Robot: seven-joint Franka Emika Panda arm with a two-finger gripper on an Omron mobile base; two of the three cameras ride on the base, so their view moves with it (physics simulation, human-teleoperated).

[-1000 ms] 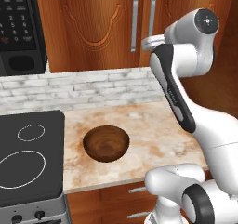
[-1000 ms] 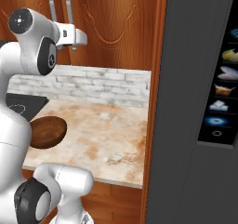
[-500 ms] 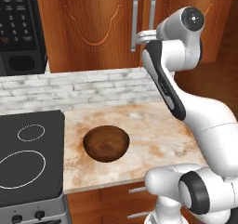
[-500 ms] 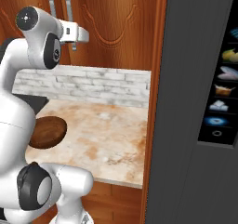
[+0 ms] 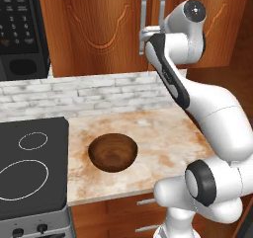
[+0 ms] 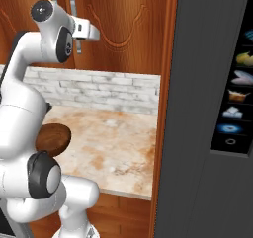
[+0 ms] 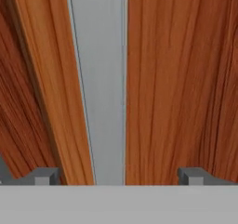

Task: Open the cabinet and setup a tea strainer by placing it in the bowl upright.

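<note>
The large reddish-brown wooden wall cabinet (image 5: 108,29) with two carved, curved-panel doors hangs shut above the counter; its two vertical silver bar handles (image 5: 144,15) stand side by side at the seam where the doors meet; the white arm reaches up to them, and its two-finger gripper (image 5: 144,34) sits right at the right-hand bar, level with the bar's lower part. In the hand view the silver bar (image 7: 100,83) runs up the middle against orange-brown grain, and the gripper (image 7: 118,175) has its two dark finger tips (image 7: 44,175) spread wide, one on each side of the bar and apart from it; nothing is pinched between them. From the right base view the gripper (image 6: 94,33) points at the cabinet (image 6: 123,24) face just beside the handles (image 6: 73,7).

The round dark brown wooden bowl (image 5: 113,151) with visible grain rests upright on the mottled beige stone countertop (image 5: 158,133), just right of the black cooktop (image 5: 29,175) with white ring markings; in the right base view the bowl (image 6: 53,139) is partly hidden behind the arm. A pale grey brick backsplash (image 5: 84,91) runs behind the counter; a black microwave (image 5: 20,32) hangs to the cabinet's left; a tall dark grey panel (image 6: 207,108) stands at the counter's right end.
</note>
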